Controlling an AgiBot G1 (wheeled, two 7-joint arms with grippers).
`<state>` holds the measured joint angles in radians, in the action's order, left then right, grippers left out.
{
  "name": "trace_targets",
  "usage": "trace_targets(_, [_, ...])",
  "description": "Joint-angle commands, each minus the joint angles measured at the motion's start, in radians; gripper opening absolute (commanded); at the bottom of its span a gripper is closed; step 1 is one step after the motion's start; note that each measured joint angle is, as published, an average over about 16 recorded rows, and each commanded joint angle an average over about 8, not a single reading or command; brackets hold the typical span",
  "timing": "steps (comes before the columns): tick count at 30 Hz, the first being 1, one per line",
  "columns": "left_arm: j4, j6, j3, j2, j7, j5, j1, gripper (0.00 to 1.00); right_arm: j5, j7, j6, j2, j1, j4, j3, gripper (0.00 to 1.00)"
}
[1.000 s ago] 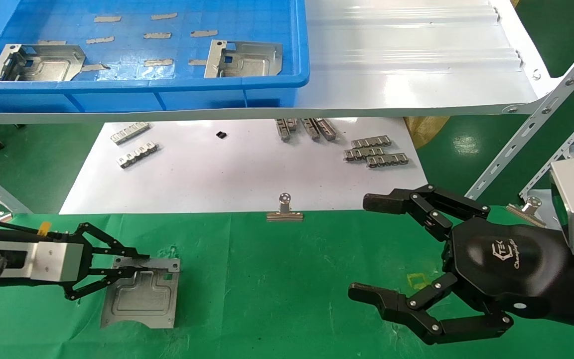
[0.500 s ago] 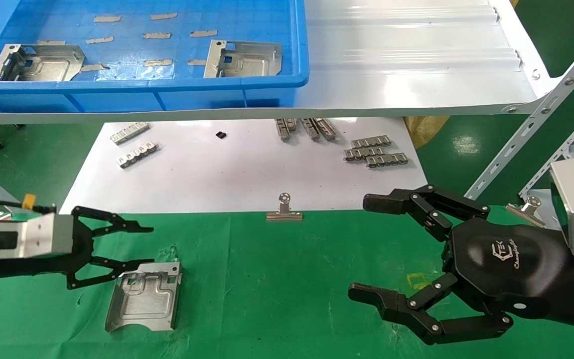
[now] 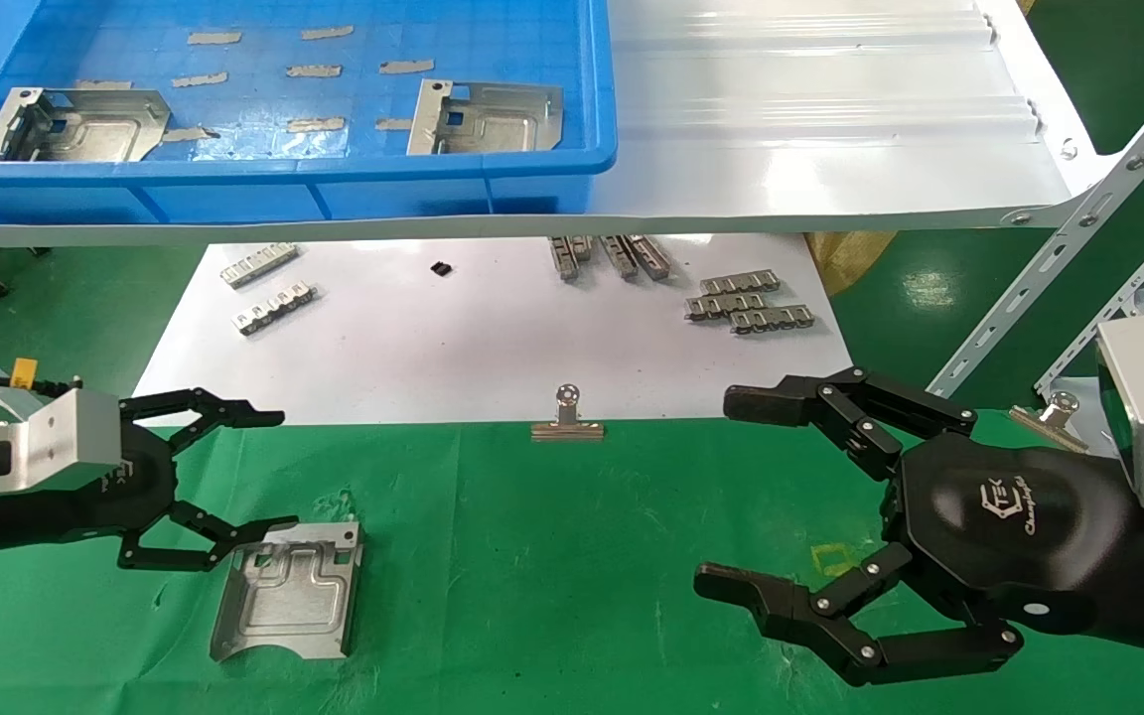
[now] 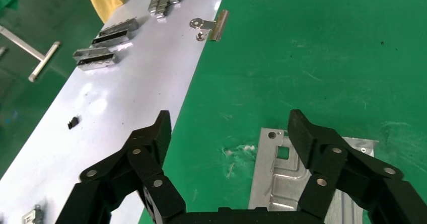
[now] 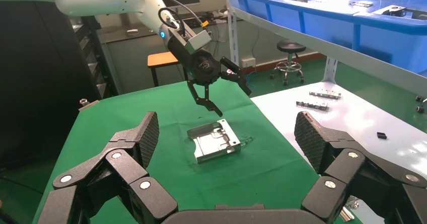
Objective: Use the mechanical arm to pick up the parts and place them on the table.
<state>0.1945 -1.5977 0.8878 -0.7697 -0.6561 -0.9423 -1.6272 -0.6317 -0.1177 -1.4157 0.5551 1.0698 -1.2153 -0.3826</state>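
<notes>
A silver stamped part [image 3: 286,591] lies flat on the green cloth table [image 3: 552,576] at the left. It also shows in the left wrist view [image 4: 282,183] and the right wrist view [image 5: 214,141]. My left gripper [image 3: 259,469] is open and empty, lifted above the part's far left edge. It shows again in the left wrist view [image 4: 229,128] and far off in the right wrist view [image 5: 229,94]. Two more parts [image 3: 75,124] [image 3: 488,117] lie in the blue bin [image 3: 334,189]. My right gripper [image 3: 741,492] is open and empty, parked over the cloth at the right.
A white sheet [image 3: 493,348] behind the cloth holds small ridged metal strips [image 3: 746,303]. A silver binder clip [image 3: 567,417] sits on the cloth's far edge. The bin stands on a white shelf [image 3: 830,129] with angled metal supports [image 3: 1059,248] at the right.
My left gripper let go of the part, opened wide, and lifted up and back to the left. The part settled flat on the cloth. The right arm has not moved.
</notes>
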Motion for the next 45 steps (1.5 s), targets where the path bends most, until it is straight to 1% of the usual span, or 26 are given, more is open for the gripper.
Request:
trace_targets(1, [-0.001, 0.000, 0.002, -0.002, -0.007, -0.006, -0.004, 1.00, 0.000, 0.000, 0.000, 0.000, 0.000, 0.000, 0.000, 1.00])
trace_targets(6, [0.065, 0.006, -0.035, 0.008, 0.045, 0.008, 0.030, 1.00, 0.000, 0.000, 0.000, 0.000, 0.000, 0.000, 0.000, 1.00])
trace_targets(45, [0.786, 0.074, -0.438, 0.114, 0.607, 0.151, 0.398, 1.00, 0.000, 0.000, 0.000, 0.000, 0.000, 0.000, 0.000, 1.00])
